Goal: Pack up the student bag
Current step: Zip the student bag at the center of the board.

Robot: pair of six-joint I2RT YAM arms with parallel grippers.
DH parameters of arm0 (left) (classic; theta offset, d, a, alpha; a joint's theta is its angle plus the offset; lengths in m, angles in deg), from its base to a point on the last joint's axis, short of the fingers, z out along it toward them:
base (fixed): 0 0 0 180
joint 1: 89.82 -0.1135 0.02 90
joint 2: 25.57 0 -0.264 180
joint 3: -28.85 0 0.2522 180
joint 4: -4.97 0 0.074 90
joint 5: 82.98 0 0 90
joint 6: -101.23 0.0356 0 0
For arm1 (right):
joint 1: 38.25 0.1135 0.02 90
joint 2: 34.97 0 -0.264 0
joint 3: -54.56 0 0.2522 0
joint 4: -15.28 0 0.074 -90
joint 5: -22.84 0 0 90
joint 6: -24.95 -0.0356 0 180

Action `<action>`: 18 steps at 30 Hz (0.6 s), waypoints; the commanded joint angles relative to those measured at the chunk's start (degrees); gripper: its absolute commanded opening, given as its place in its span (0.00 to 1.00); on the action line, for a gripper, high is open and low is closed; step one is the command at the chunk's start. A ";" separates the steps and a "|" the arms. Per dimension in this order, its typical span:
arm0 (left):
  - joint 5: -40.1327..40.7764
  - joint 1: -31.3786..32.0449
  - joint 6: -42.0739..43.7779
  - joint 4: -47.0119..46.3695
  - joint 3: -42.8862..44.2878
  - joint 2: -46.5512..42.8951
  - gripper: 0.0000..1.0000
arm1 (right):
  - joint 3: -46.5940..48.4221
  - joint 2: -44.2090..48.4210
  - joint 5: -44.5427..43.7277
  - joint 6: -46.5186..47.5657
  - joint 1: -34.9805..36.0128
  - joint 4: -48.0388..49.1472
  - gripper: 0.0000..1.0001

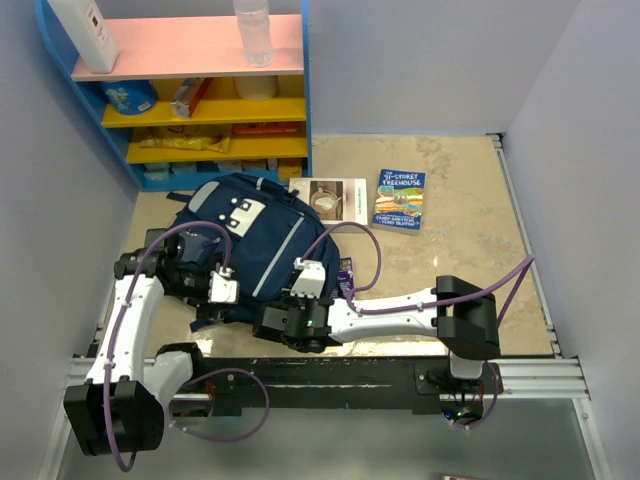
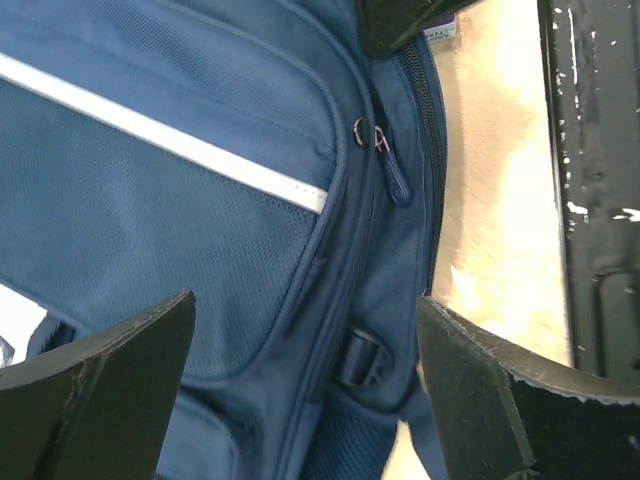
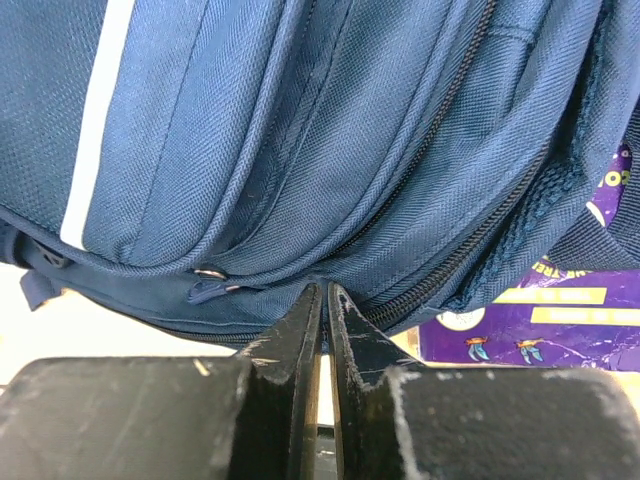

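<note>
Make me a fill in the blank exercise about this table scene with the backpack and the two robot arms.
1. The left gripper hangs wide ___ above the navy blue fabric backpack.
2. The clear plastic bottle stands on the ___ top shelf.
3. A ___ book pokes out from beneath the backpack.
Missing words: open; pink; purple.

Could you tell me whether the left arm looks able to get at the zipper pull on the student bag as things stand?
Probably yes: the left hand is open over the student bag, and the zipper pull lies uncovered just ahead between its fingers, with nothing across the way.
</note>
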 commanded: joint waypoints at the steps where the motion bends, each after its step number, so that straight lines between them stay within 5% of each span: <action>1: -5.71 1.73 4.54 -7.66 -3.20 -0.77 0.93 | -2.17 3.63 -1.11 -1.59 -1.24 1.69 0.11; 11: -5.02 4.46 -9.07 -28.05 -7.94 -2.79 0.66 | -3.93 5.22 0.73 0.35 -1.51 6.17 0.11; 15: -0.44 9.29 -12.87 -33.69 -10.84 -3.32 0.62 | -4.37 5.75 1.44 1.14 -1.86 7.40 0.11; 18: 1.76 11.58 -9.45 -29.49 -10.76 -2.45 0.68 | -4.28 6.18 1.79 1.75 -2.04 7.49 0.11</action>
